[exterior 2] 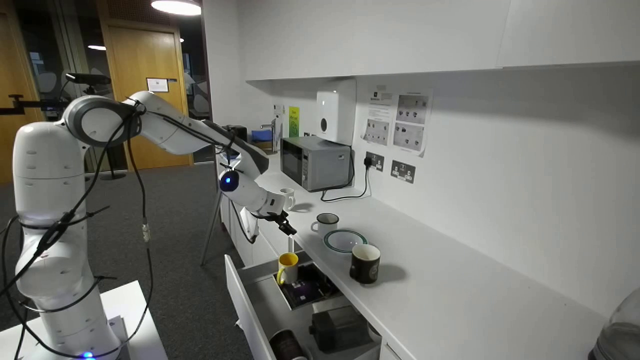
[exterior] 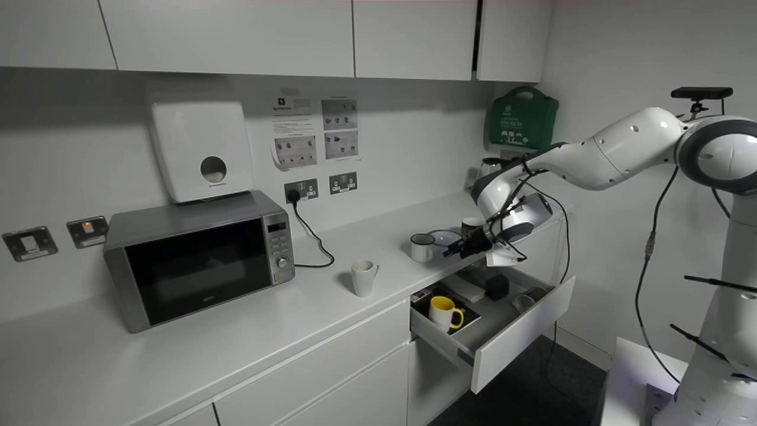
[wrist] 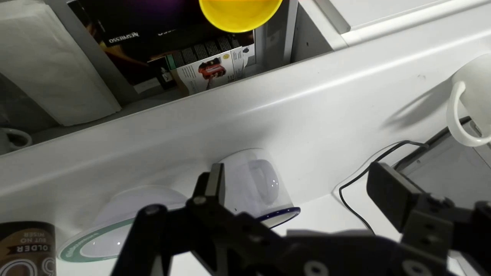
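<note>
- We see the arm (exterior: 627, 152) stretched out high and bent down near its end, so that the gripper (wrist: 301, 180) slants downward toward the dark-rimmed mug (wrist: 249, 184), near it
- We find the fingers (wrist: 389, 191) spread wide, with nothing held between them
- We find the dark-rimmed mug upright on the counter (exterior: 254, 319), ahead of the fingers and apart from them in both exterior views
- Just beside the dark-rimmed mug we see the green-rimmed bowl (exterior 2: 345, 241), and past that bowl a dark mug (exterior 2: 364, 265)
- Below the dark-rimmed mug, toward the arm, we see the open drawer (exterior: 520, 340) with a yellow-lined mug (exterior: 440, 315) in it
- On the dark-rimmed mug's other side we see a plain white mug (exterior: 363, 279), and well beyond it the microwave (exterior: 201, 260)
</note>
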Available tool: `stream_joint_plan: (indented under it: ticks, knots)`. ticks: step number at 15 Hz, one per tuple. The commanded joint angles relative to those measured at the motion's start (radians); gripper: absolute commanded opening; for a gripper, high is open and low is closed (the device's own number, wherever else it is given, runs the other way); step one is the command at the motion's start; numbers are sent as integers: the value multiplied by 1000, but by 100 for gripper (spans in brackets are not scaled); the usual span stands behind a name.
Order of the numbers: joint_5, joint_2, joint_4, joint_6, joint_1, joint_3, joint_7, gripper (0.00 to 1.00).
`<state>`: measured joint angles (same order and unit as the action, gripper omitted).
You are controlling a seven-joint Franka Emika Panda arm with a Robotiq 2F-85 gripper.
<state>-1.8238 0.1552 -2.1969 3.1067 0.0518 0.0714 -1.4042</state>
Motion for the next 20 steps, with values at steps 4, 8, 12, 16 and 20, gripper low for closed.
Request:
stream_joint_plan:
  ticks: [4, 8, 12, 16, 20]
  knots:
    - [-29, 10, 62, 23, 0, -21, -59, 100]
    - [-32, 38, 114, 39, -6, -32, -69, 100]
    - [-35, 82, 177, 69, -14, -38, -74, 100]
    - [-35, 128, 242, 111, -24, -42, -71, 100]
    - [-26, 174, 306, 169, -42, -49, -65, 100]
